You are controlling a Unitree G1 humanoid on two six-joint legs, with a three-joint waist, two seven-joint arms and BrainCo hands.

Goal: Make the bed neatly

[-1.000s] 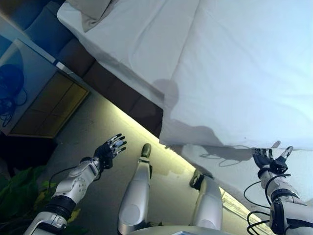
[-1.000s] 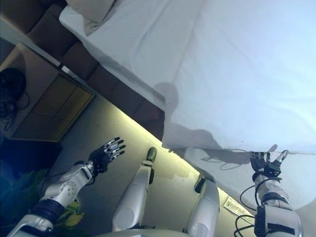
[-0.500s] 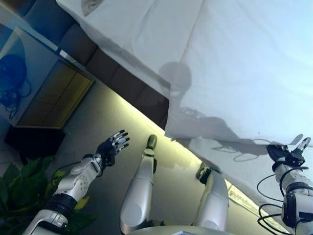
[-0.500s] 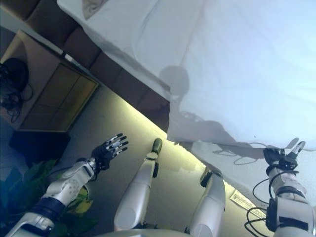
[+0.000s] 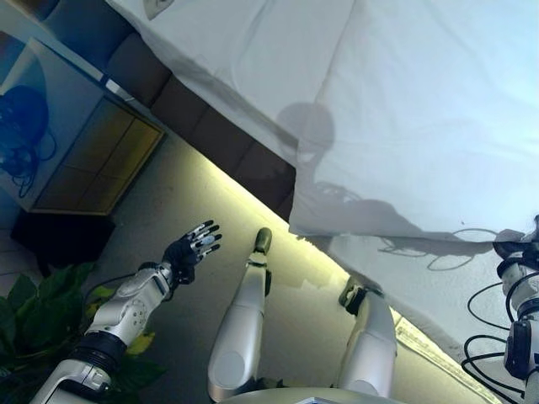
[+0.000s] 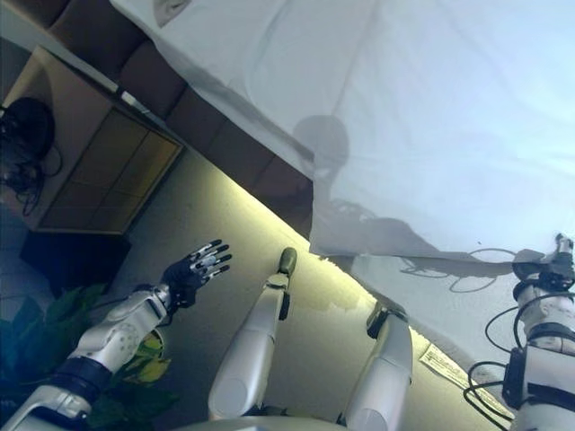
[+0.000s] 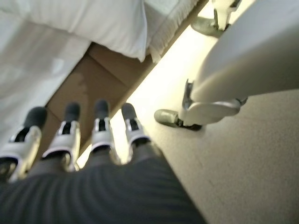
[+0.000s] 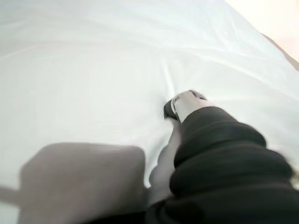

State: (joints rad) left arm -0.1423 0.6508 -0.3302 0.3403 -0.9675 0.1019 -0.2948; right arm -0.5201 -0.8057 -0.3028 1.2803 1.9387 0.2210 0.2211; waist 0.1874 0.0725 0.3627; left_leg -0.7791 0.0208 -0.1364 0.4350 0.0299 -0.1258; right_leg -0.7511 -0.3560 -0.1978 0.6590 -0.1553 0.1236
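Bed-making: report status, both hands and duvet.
Left hand open, idle over the floor. Right hand at the white duvet edge, fingers hidden in cloth. Duvet lies over the bed, its edge hanging. Nothing in the way.

Bedroom: bed [image 5: 404, 101], nightstand [image 5: 84, 160]

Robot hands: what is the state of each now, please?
Left robot hand: open, holding nothing.
Right robot hand: at the duvet edge, fingers hidden; cannot tell.
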